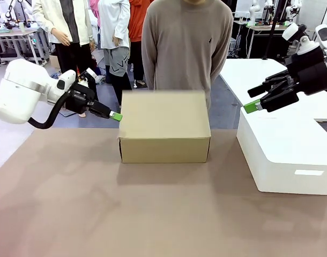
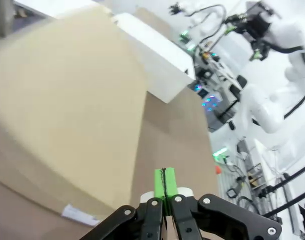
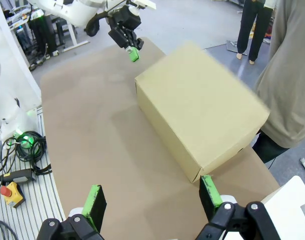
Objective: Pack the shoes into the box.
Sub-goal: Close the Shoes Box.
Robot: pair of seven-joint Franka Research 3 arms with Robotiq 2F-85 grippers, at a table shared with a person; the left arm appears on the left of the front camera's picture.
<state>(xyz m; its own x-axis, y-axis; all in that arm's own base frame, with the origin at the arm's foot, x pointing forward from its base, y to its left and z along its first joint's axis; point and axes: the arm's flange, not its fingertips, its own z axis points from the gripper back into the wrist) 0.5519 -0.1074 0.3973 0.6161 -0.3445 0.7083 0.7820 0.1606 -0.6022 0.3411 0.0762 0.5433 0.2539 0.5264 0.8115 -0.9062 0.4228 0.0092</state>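
Note:
The box is a tan cardboard shoebox with its lid still swinging down, standing at the far middle of the table. Its top looks slightly blurred. The shoes are hidden. My left gripper is shut with nothing between its green pads, its tips just off the box's upper left corner. In the left wrist view the shut gripper points past the box. My right gripper hangs open over the white block, to the right of the box. The right wrist view has the box ahead of the open gripper, with the left gripper beyond.
A big white rounded block stands on the table right of the box. A person in a grey-brown sweater stands close behind the box at the far edge. Brown tabletop lies bare in front of the box.

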